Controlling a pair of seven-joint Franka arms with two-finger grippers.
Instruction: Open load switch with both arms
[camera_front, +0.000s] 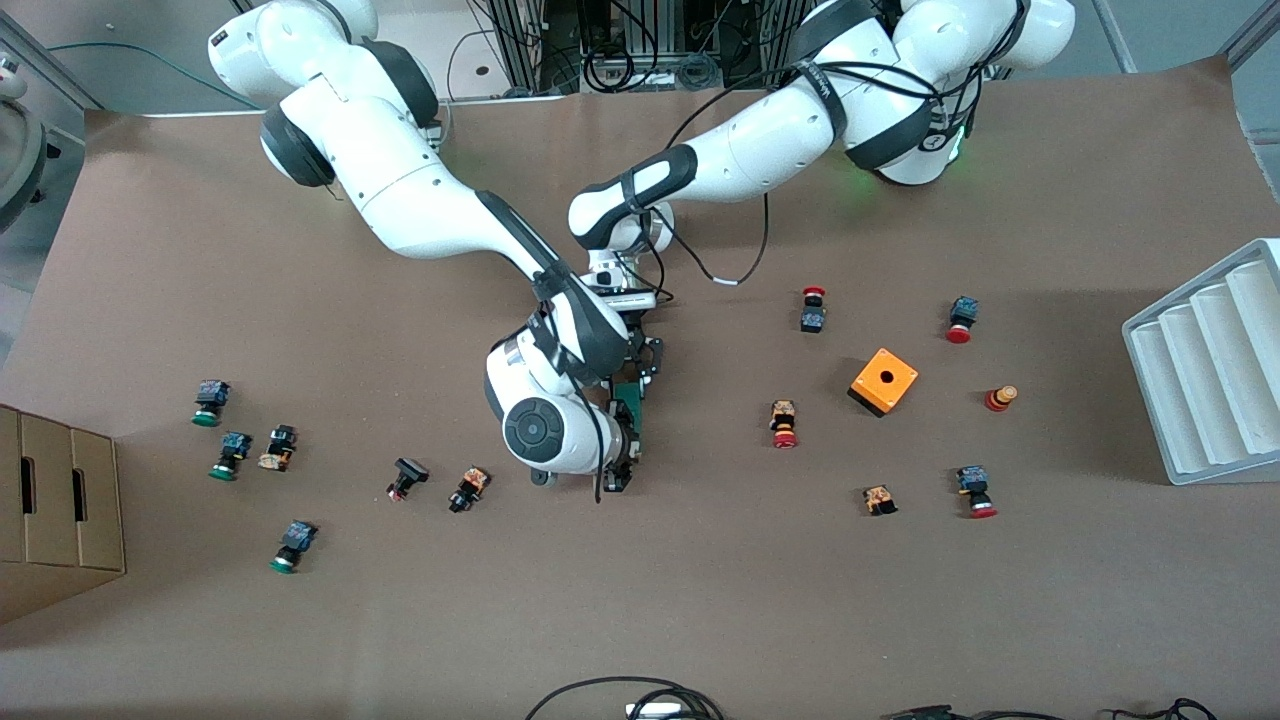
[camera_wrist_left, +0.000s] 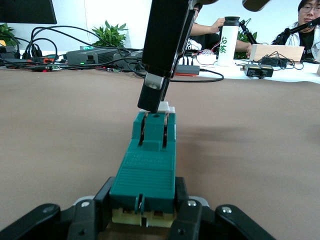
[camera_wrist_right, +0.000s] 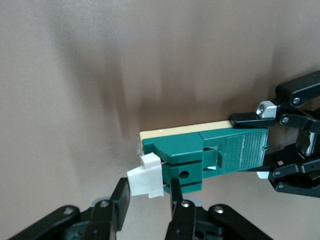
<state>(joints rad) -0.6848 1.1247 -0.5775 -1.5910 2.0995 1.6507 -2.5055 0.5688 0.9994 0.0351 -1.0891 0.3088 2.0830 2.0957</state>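
While the load switch (camera_wrist_left: 145, 172) is held just above the table (camera_front: 700, 600) at mid-table, the left gripper (camera_wrist_left: 145, 212) clamps its green end and the right gripper (camera_wrist_right: 147, 197) closes on its white piece (camera_wrist_right: 146, 181).

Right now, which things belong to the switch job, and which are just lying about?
In the job:
- load switch
- left gripper, shut on one end
- right gripper, at its white-piece end

Lying about:
- orange box
- scattered push buttons
- white tray
- cardboard box
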